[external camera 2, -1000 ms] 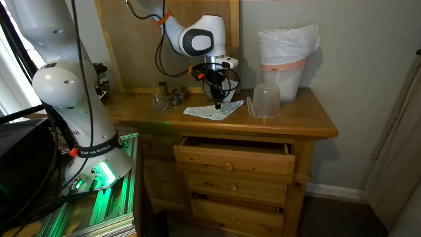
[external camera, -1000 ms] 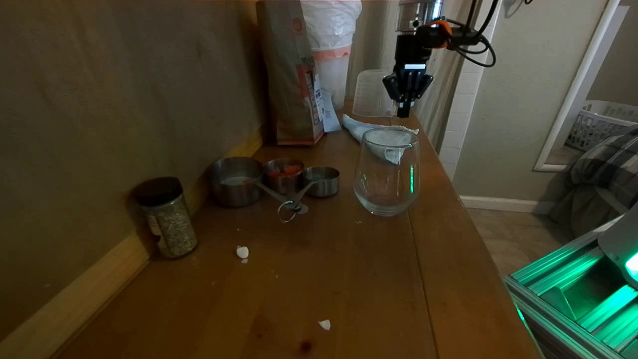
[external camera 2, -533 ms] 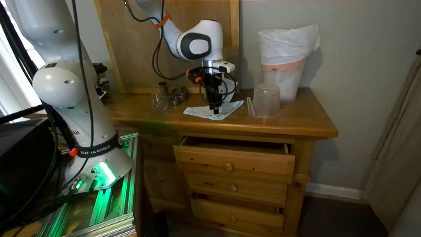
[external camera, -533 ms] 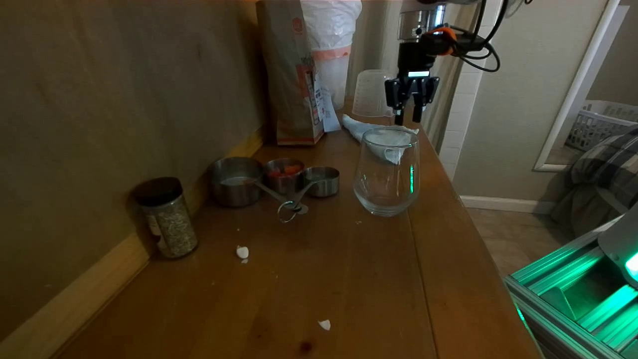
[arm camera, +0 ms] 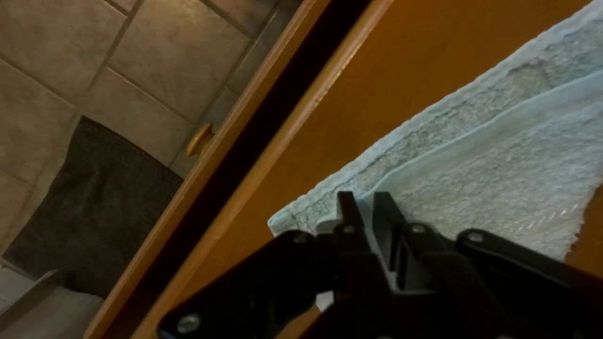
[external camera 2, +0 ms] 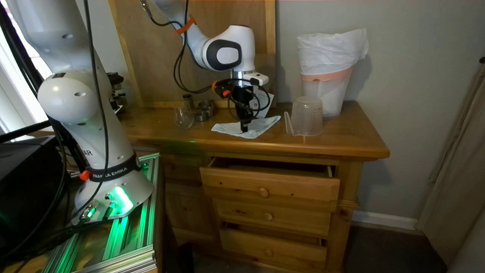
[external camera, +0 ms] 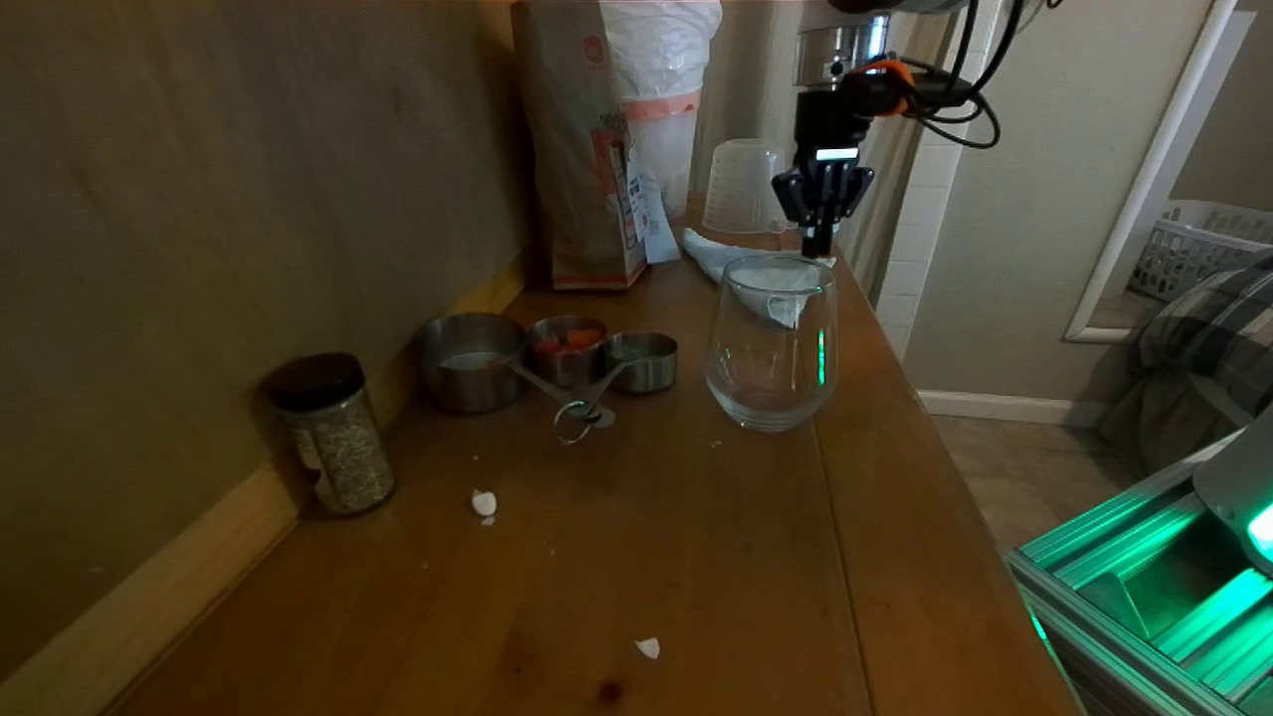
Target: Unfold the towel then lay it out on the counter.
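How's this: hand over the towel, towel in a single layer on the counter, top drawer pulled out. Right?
Not quite: the towel on the counter is folded over, as the wrist view shows, with one edge lying across the layer beneath. The rest stands.

Showed a pale white towel (arm camera: 494,188), tinged blue, against a brown, dark-seamed tabletop (external camera: 716,557); paired a black pincer (arm camera: 365,200) with a white arm (external camera 2: 244,41) and an orange strap (external camera 2: 185,24); caught green-lit metal rails (external camera 2: 113,240), dark-and-light plaid cloth (external camera: 1213,313) and tan floor tiles (arm camera: 174,52) crossed by darker lines.
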